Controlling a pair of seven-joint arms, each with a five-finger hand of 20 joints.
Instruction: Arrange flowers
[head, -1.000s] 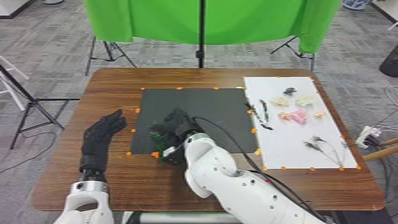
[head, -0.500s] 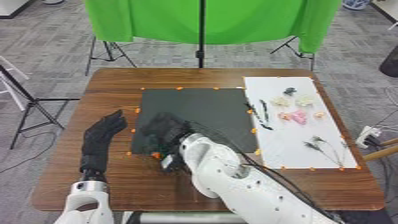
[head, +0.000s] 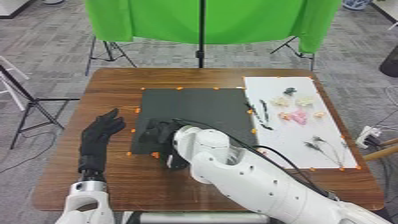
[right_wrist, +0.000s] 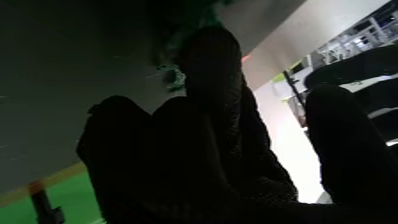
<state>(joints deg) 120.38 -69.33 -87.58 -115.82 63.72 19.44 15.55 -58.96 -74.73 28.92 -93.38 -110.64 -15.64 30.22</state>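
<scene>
My right hand (head: 161, 133) is low over the left part of the dark mat (head: 200, 102). In the right wrist view my right hand (right_wrist: 211, 75) has its thumb standing apart from the fingers, and a dark green sprig (right_wrist: 178, 77) lies at the longest finger's tip; I cannot tell if they touch. My left hand (head: 99, 131) is half open, its fingers bent, left of the mat; in the right wrist view, the left hand (right_wrist: 355, 66) appears farther off. The white sheet (head: 266, 150) bears a pink flower (head: 299, 119), cream flowers (head: 305, 101), a dark bloom (head: 290, 91), green stems (head: 264, 114) and thin sprigs (head: 330, 148).
Orange tape pieces (head: 155, 155) edge the mat and the sheet on the brown table (head: 209, 78). A black cable (head: 280, 154) runs along the right arm. Behind the table hangs a green cloth (head: 258, 22) on a stand (head: 201, 53).
My right hand has moved slightly left, and its wrist and forearm have turned. Green leaves beside it a second ago are now hidden in the head view. The left hand has barely moved.
</scene>
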